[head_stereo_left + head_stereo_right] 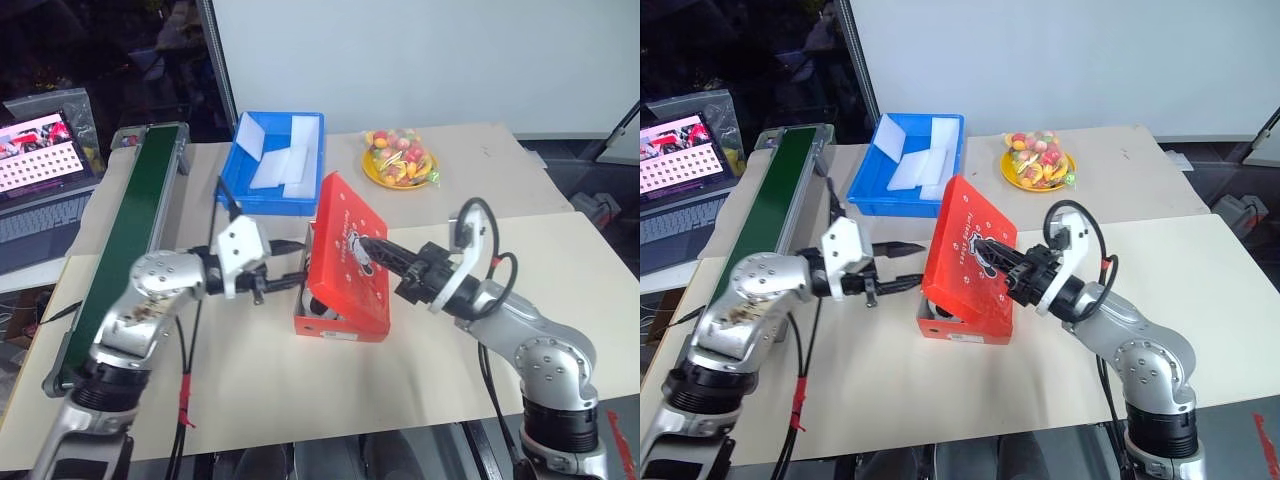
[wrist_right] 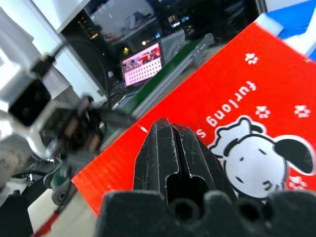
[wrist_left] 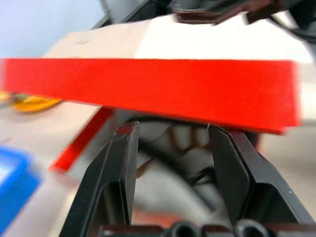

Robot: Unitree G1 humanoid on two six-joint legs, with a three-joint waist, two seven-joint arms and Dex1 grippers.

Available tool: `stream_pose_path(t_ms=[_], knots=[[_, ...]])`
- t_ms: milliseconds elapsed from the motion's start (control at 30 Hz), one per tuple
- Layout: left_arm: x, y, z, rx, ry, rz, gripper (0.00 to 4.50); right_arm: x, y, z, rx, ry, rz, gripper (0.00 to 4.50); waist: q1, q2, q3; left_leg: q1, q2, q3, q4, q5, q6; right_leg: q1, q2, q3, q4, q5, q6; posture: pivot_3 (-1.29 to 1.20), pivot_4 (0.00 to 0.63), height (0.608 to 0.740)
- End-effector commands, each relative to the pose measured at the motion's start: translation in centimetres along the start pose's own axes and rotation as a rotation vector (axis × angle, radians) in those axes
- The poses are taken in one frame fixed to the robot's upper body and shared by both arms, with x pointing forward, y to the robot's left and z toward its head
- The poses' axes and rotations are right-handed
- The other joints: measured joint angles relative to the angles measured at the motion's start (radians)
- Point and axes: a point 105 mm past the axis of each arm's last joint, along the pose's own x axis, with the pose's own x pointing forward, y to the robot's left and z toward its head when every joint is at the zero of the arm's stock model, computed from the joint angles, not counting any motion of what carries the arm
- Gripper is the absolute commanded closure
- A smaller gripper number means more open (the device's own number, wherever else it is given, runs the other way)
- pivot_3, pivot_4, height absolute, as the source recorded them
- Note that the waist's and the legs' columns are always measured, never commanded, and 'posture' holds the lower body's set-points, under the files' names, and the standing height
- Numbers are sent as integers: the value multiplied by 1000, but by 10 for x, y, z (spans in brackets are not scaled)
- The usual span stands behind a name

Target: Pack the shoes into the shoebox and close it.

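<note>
The shoebox (image 1: 340, 322) sits near the middle of the paper-covered table (image 1: 560, 270), red-orange, its hinged lid (image 1: 350, 255) tilted up at a steep slant over the body so the logo side faces the right arm. The lid is not yet down: a gap shows on the side toward the left arm, and through it the left wrist view catches the pale grey-white shoes (image 3: 168, 168) lying inside the box under the red lid edge.

The right gripper (image 1: 372, 244) comes in from about 3 o'clock of the box, its two black fingers pressed together, holding nothing, with their tips against the printed outer face of the lid beside the cartoon dog logo (image 2: 261, 158). The left gripper (image 1: 296, 262) reaches in from about 9 o'clock, its fingers spread apart and empty, pointing at the open side of the box just below the raised lid; whether the tips touch the cardboard cannot be told.

Further out, at about 11 o'clock from the box, lies a blue plastic tray (image 1: 240, 190) with white sheets in it. At about 1 o'clock stands a yellow plate (image 1: 398, 160) heaped with small colourful fruit-like pieces. Along the table's left edge, at 9 to 10 o'clock, runs a long green conveyor belt (image 1: 135, 220), and beyond it a laptop (image 1: 40, 160) with a lit screen.
</note>
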Motion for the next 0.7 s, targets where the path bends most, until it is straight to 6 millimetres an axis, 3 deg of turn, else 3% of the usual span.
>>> stream_pose_path(t_ms=[33, 133, 267, 433, 500, 567, 700], knots=[[-15, 14, 13, 39, -4, 48, 2142, 6, 7, 7, -18, -13, 24, 4486, 1, 0, 0, 0, 0, 0, 0, 0, 0, 0, 0, 0, 0, 0, 0, 0, 150, 740], [-29, 10, 11, 47, 29, 26, 2142, 14, 8, 6, -14, 5, 39, 4486, 1, 0, 0, 0, 0, 0, 0, 0, 0, 0, 0, 0, 0, 0, 0, 0, 150, 740], [-26, -1, 13, 41, 24, -3, 2142, 24, 8, -3, -4, 65, 60, 4486, 0, 0, 0, 0, 0, 0, 0, 0, 0, 0, 0, 0, 0, 0, 0, 0, 150, 740], [-21, -2, 16, 30, 7, 7, 2142, 26, -15, -65, -16, 387, -70, 4486, 2, -1, -1, 0, 0, 0, 0, 0, 0, 0, 0, 0, 0, 0, 0, 0, 150, 740], [-19, -1, 18, 29, -1, 11, 2142, 19, -23, -103, -46, 586, -126, 4486, 1, -1, -1, 0, 0, 0, 0, 0, 0, 0, 0, 0, 0, 0, 0, 0, 150, 740], [-17, 0, 19, 30, -8, 14, 2142, 10, -30, -128, -72, 727, -181, 4486, 1, -6, -4, 0, 0, 0, 0, 0, 0, 0, 0, 0, 1, 0, 0, 0, 150, 740], [-14, 0, 21, 31, -15, 16, 2142, 11, -35, -133, -100, 756, -209, 4486, -1, -11, -8, 5, 0, 0, 0, 0, 0, 4, 0, 0, 0, 0, 0, 0, 150, 740]])
